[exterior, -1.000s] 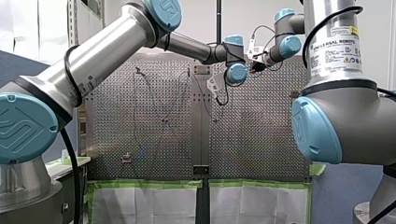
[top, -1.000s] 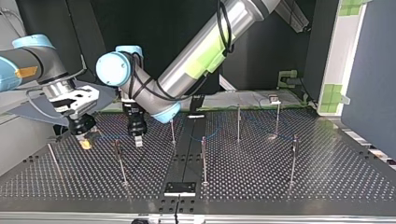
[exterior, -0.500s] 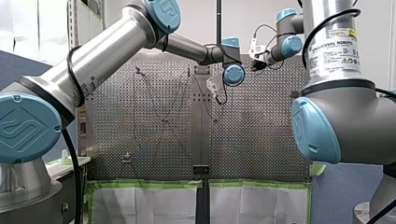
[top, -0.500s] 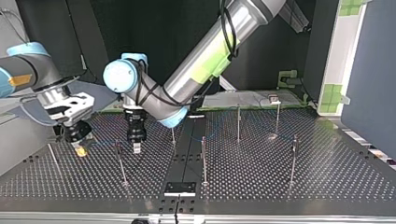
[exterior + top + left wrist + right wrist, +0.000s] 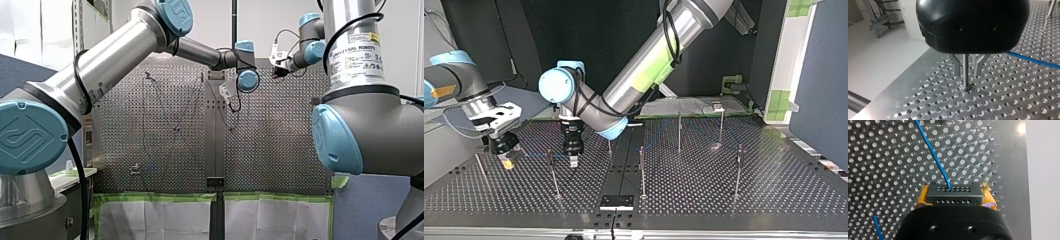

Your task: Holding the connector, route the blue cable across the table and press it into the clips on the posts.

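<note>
Mid-routing: my right tool [image 5: 955,198] clamps the connector [image 5: 953,192], blue cable [image 5: 933,155] trailing; my left tool [image 5: 967,75] hangs open by a post [image 5: 965,83]. Next, likely press the cable down there.

White sheets [image 5: 155,222], green tape [image 5: 155,197] along top edges.

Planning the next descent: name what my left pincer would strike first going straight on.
Likely the perforated table, beside the base of the thin post that shows between the open fingers of my left pincer. Depth is unclear, so the post's base may come first.
</note>
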### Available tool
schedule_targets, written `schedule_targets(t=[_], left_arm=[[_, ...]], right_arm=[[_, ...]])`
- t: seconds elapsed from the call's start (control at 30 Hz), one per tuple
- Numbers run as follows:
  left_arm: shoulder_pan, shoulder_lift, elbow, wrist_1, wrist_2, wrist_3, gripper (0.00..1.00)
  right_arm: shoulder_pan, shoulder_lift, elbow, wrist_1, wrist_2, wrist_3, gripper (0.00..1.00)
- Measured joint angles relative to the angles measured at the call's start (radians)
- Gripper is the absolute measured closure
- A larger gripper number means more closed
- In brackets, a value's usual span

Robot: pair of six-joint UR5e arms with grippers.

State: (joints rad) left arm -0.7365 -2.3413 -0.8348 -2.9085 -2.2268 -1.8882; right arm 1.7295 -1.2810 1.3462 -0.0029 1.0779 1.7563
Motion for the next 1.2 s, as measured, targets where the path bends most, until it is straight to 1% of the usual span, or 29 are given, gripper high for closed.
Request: schedule_targets(t=[0.1,0.13,0.2,0.23,0.27,0.3,0.33,0.37,0.4,0.43,0.67,0.9,1.03,1.2], left_arm=[[0.0,0.0,-0.004,0.001,0.001,0.0,0.6],[0.0,0.0,-0.006,0.002,0.002,0.0,0.57],[0.001,0.001,-0.012,0.003,0.003,0.001,0.57],[0.001,0.0,-0.016,0.004,0.003,0.0,0.52],[0.0,0.0,-0.019,0.004,0.003,0.0,0.43],[0.0,0.001,-0.022,0.004,0.003,-0.001,0.43],[0.0,0.001,-0.024,0.001,0.003,-0.002,0.35],[-0.001,0.001,-0.026,-0.002,0.002,-0.003,0.18],[-0.001,0.001,-0.027,-0.006,0.002,-0.004,0.18],[-0.002,0.001,-0.027,-0.013,0.001,-0.005,0.0],[-0.011,0.003,-0.028,-0.06,-0.004,-0.019,0.0],[-0.028,0.009,-0.028,-0.12,-0.015,-0.071,0.0],[-0.042,0.02,-0.028,-0.154,-0.036,-0.089,0.0],[-0.055,0.037,-0.028,-0.196,-0.065,-0.097,0.0]], right_arm=[[-0.007,0.002,-0.003,-0.002,-0.005,0.0,1.0],[-0.01,0.003,-0.004,-0.003,-0.007,0.0,1.0],[-0.015,0.005,-0.006,-0.003,-0.011,0.0,1.0],[-0.016,0.006,-0.006,-0.003,-0.013,-0.001,1.0],[-0.018,0.006,-0.006,-0.003,-0.015,-0.001,1.0],[-0.02,0.006,-0.006,-0.003,-0.016,-0.002,1.0],[-0.021,0.006,-0.006,-0.003,-0.016,-0.002,1.0],[-0.023,0.006,-0.007,-0.003,-0.017,-0.002,1.0],[-0.024,0.007,-0.007,-0.003,-0.017,-0.002,1.0],[-0.024,0.007,-0.007,-0.003,-0.017,-0.003,1.0],[-0.027,0.007,-0.007,-0.003,-0.018,-0.004,1.0],[-0.028,0.008,-0.007,-0.003,-0.018,-0.005,1.0],[-0.028,0.008,-0.007,-0.003,-0.018,-0.006,1.0],[-0.028,0.009,-0.007,-0.003,-0.018,-0.006,1.0]])
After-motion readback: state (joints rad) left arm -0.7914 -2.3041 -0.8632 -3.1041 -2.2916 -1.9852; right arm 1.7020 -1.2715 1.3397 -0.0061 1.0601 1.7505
